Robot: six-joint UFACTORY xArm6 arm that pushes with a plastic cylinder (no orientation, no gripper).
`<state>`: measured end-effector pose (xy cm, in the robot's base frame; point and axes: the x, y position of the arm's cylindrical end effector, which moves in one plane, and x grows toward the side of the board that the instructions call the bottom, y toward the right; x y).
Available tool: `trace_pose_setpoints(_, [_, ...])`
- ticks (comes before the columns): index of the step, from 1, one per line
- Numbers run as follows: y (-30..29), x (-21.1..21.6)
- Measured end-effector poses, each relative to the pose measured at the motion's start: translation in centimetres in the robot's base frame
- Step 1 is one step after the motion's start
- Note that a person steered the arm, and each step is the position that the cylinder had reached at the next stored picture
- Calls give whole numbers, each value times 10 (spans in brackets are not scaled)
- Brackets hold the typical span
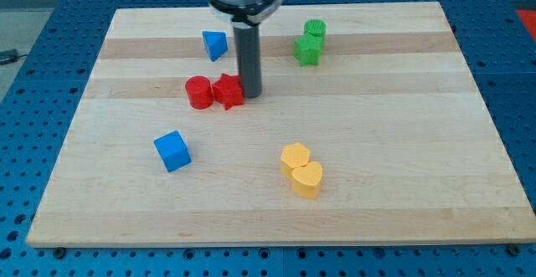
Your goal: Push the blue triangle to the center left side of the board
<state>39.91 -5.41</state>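
Note:
The blue triangle [215, 44] lies near the board's top, left of centre. My tip [250, 94] stands below and to the right of it, touching the right side of a red star block [228, 91]. A red cylinder [199, 93] sits against the star's left side. The rod rises straight up to the arm's flange at the view's top.
A blue cube [172, 151] lies at the lower left. Two yellow blocks [295, 156] [307, 178] sit together at the lower middle. Two green blocks [315, 30] [308, 49] sit at the upper right. The wooden board [402, 143] rests on a blue perforated table.

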Motion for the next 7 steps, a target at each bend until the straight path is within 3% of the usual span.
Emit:
trace_pose_setpoints(2, [-18,-19])
trace_pose_setpoints(4, [-105,-36])
trace_pose_setpoints(5, [-121,-47])
trace_pose_setpoints(7, [-127,-132])
